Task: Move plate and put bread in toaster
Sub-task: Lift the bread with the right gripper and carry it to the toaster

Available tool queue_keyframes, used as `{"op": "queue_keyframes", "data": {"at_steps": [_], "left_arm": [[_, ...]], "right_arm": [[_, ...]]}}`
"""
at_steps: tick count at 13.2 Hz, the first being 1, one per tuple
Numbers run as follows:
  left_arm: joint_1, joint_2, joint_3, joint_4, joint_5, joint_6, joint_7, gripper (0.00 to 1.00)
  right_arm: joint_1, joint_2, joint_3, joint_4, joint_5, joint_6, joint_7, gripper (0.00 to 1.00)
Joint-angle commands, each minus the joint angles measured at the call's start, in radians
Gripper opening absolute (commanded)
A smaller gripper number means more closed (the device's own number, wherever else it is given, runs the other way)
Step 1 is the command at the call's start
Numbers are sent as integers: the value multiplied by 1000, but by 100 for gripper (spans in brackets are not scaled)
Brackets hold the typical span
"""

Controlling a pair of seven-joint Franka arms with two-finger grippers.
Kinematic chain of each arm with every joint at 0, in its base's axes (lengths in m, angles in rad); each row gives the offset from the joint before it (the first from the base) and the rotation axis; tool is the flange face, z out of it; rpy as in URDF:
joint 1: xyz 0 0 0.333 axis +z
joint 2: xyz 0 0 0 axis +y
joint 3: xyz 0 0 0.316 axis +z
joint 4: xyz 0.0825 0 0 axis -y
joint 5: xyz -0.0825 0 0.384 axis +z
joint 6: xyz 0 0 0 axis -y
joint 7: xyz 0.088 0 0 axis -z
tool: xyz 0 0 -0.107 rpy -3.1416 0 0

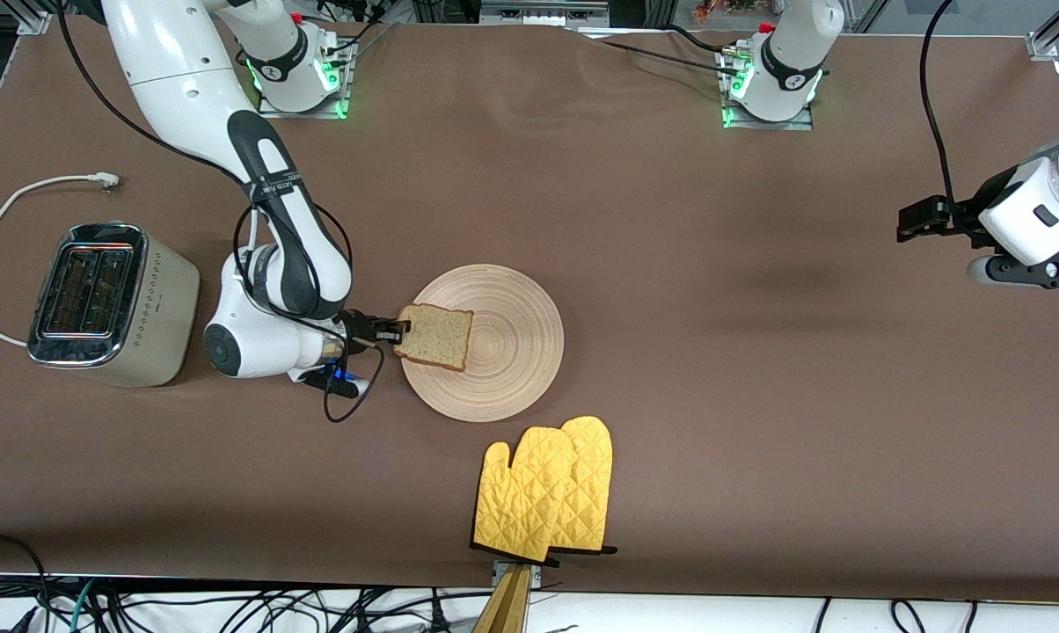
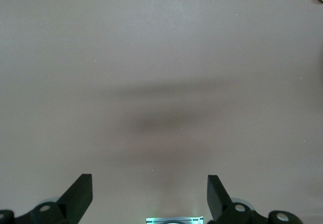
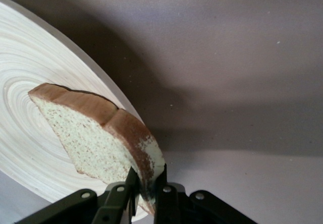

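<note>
Clearly the toaster [image 1: 112, 303] waits at the right arm's end, slots up. Beside it, the plate [image 1: 503, 352] carries the bread [image 1: 435, 336] — pinched by its crust edge in the right gripper [image 1: 399, 331], ready for lifting. Left gripper [image 2: 150, 193] hangs open, idle.

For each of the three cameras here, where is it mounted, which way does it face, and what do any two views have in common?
Front view: high across the table, facing both bases; shows both arms, the toaster, the plate and the yellow mitts.
Left wrist view: on the waiting left arm, looking down on bare tablecloth; its open left pincer shows.
Right wrist view: on the right arm, looking along the right pincer, shut on the bread.
Shared: front and right wrist views both show bread, plate and right pincer.
</note>
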Motion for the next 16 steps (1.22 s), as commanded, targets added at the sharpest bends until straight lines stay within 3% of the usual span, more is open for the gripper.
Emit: {"op": "queue_keyframes", "data": {"at_steps": [1,6,9,12,16], "left_arm": [[7,5,1,15,-22,-16,25,100],[10,5,1,15,-22,-16,25,100],[10,5,1,15,-22,-16,25,100],[11,5,1,15,-22,-16,25,100],[13,5,1,15,-22,-16,25,100]], "right_arm": [[11,-12,-1,18,-53,8,8,0],[6,-35,-8,49,-76,-1,1,0],[-1,-51,-13,84,-159,-35,-4,0],[-6,-51,-117,201,-182,-223,-15,0],[-6,-51,-305,345,-190,-461,-128,0]]}}
